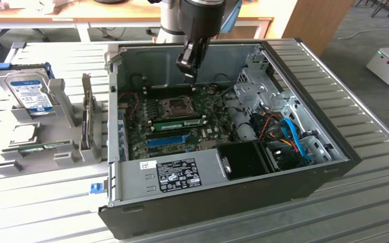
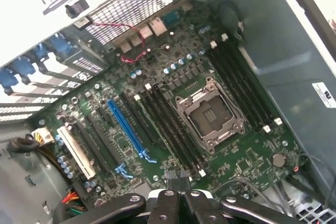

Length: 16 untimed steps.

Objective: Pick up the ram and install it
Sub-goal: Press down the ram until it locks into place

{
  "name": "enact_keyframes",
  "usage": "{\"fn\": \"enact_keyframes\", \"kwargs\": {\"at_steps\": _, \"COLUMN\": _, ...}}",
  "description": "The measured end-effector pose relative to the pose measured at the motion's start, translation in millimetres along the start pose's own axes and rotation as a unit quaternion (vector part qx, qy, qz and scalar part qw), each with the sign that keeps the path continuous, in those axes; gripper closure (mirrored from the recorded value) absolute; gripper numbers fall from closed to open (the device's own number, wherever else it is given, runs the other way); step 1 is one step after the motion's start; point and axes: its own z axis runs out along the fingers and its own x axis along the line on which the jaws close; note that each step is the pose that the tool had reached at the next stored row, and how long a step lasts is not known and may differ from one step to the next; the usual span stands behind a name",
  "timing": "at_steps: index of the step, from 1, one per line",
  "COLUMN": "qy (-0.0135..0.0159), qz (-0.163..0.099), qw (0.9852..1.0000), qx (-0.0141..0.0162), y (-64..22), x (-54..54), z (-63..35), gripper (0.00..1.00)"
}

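Far out to the exterior view's left of the jaws, well apart from them, a silver hard drive with a blue label [image 1: 31,93] stands in a grey plastic holder [image 1: 65,104]. Lower in that holder lies a narrow green board [image 1: 44,147] that may be a second memory stick. Nearer the jaws is the open black and grey metal computer case [image 1: 329,126]. The black gripper [image 1: 189,76] [image 2: 177,182] hangs inside the case with its jaws closed on nothing that can be seen. Below the jaws is the square metal processor socket [image 1: 179,106] [image 2: 210,115]. Just past the socket, the ram [image 1: 181,123] – a long, thin green circuit-board stick – lies along a slot and looks seated or nearly so. A long blue plastic slot strip [image 1: 166,140] [image 2: 126,127] lies further from the jaws. My reading is that the step in hand is pressing the stick home. To do that well, the closed jaws should stay square over the stick's top edge. They should bear evenly at both ends so the latches catch, and they should stay clear of the open socket – its contacts look fragile. As for writing, the drive's blue label, the black and white sticker on the metal cover [image 1: 178,174] and a white sticker on the case wall [image 2: 325,95] all carry print. None of it is legible, and no brand can be made out.
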Motion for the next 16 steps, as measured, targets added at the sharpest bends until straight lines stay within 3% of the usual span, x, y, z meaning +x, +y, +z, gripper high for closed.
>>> {"fn": "enact_keyframes", "kwargs": {"at_steps": 8, "qy": -0.0017, "qz": 0.052, "qw": 0.9986, "qx": 0.0005, "y": 0.3, "x": 0.3, "z": 1.7, "gripper": 0.89}}
{"fn": "enact_keyframes", "kwargs": {"at_steps": 13, "qy": -0.0029, "qz": 0.089, "qw": 0.9960, "qx": 0.0009, "y": 0.5, "x": 0.4, "z": 2.6, "gripper": 0.89}}
{"fn": "enact_keyframes", "kwargs": {"at_steps": 16, "qy": -0.0037, "qz": 0.114, "qw": 0.9935, "qx": 0.0011, "y": 0.6, "x": 0.5, "z": 3.1, "gripper": 0.89}}
